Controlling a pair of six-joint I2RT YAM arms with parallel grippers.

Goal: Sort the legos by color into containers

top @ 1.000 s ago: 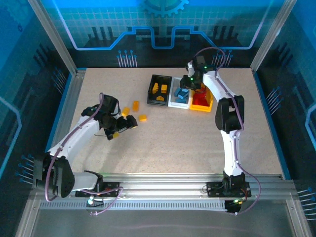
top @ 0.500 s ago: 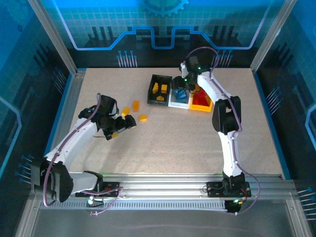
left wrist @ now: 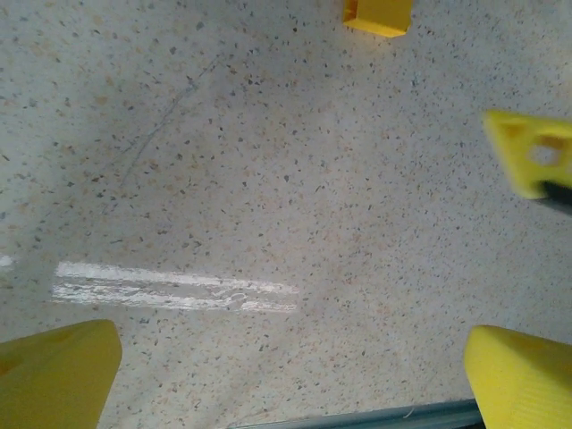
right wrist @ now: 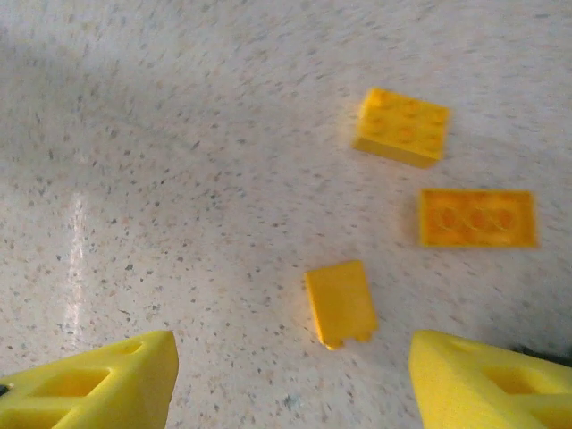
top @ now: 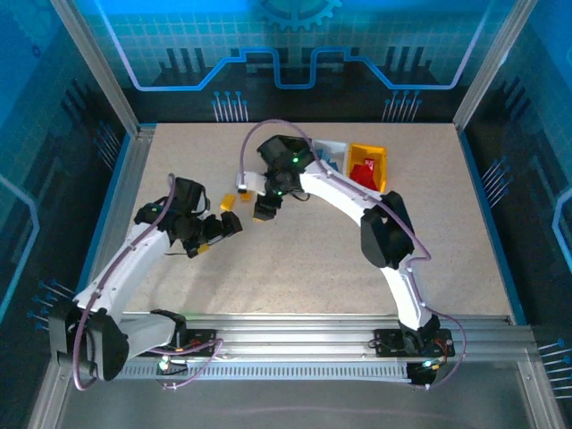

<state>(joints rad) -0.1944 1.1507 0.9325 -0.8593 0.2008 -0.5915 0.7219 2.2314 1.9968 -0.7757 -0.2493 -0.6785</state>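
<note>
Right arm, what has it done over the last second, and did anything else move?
The right claw swung left, away from the yellow-orange bin. It now hangs open and empty over three loose yellow bricks on the table. The left claw barely shifted and stays open beside those bricks. The bricks lie where they were.

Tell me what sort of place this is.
Probably a lab robot test cell: a table walled by an aluminium frame and blue panels, a left arm and right arm bolted at its near edge, yellow legos and bins for sorting.
</note>
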